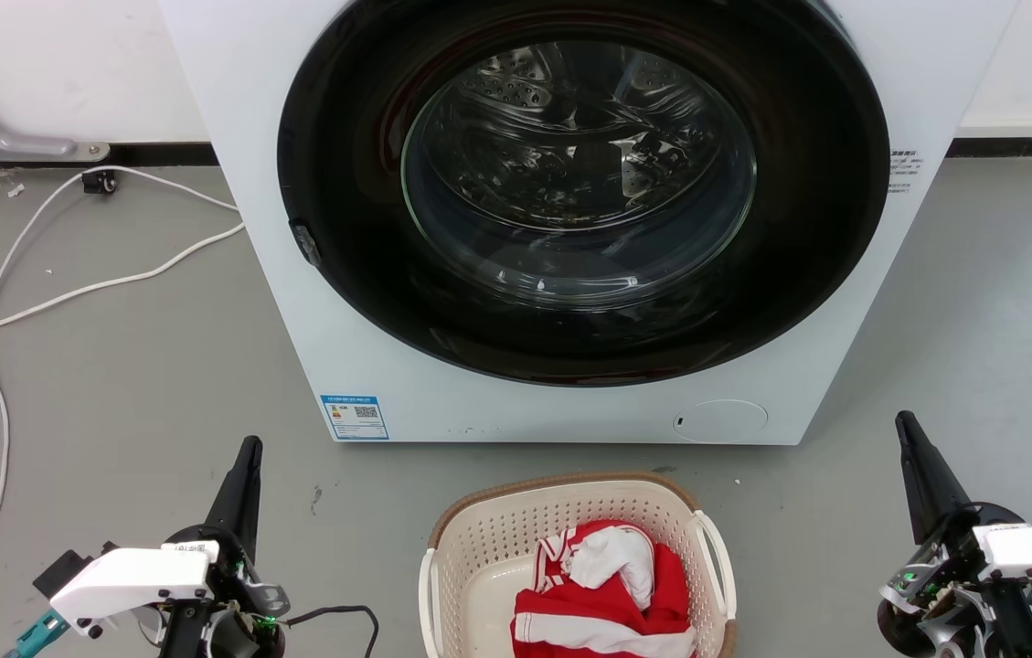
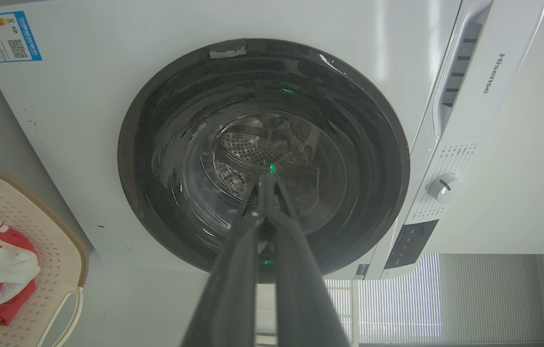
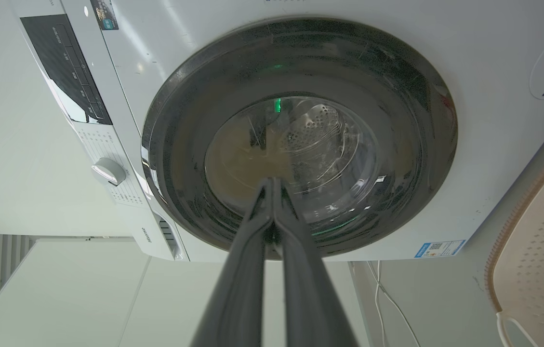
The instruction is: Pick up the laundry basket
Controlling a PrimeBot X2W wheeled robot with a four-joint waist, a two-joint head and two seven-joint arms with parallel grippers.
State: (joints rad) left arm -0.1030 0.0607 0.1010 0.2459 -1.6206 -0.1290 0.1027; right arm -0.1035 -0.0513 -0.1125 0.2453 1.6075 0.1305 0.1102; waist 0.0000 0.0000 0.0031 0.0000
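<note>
On the floor (image 1: 113,384), right in front of the washer (image 1: 369,366), sits the laundry basket (image 1: 561,482), low in the middle of the head view with its near end cut off by the bottom edge. There are red and white clothes (image 1: 607,594) heaped inside.

Now the layout that matters: the basket lies between the two hands. The left hand (image 1: 250,443) is out to its left, the right hand (image 1: 904,419) out to its right, both well apart from it, and neither looks clearly nearer. One white handle (image 1: 425,594) faces the left hand and the other handle (image 1: 718,557) faces the right, so this reads as a two-handed lift, each arm swinging inward to its own side.

Both hands are narrow, fingers pressed together along their length, holding nothing. And they're aimed wrong for now! From the left wrist, the left hand (image 2: 266,177) points straight at the washer door, with the basket (image 2: 72,241) off at the edge. Same from the right wrist: the right hand (image 3: 272,180) points at the door, the basket (image 3: 498,270) off to the side.

So, by my reading, each hand has to turn inward and spread its fingers before anything gets gripped.
</note>
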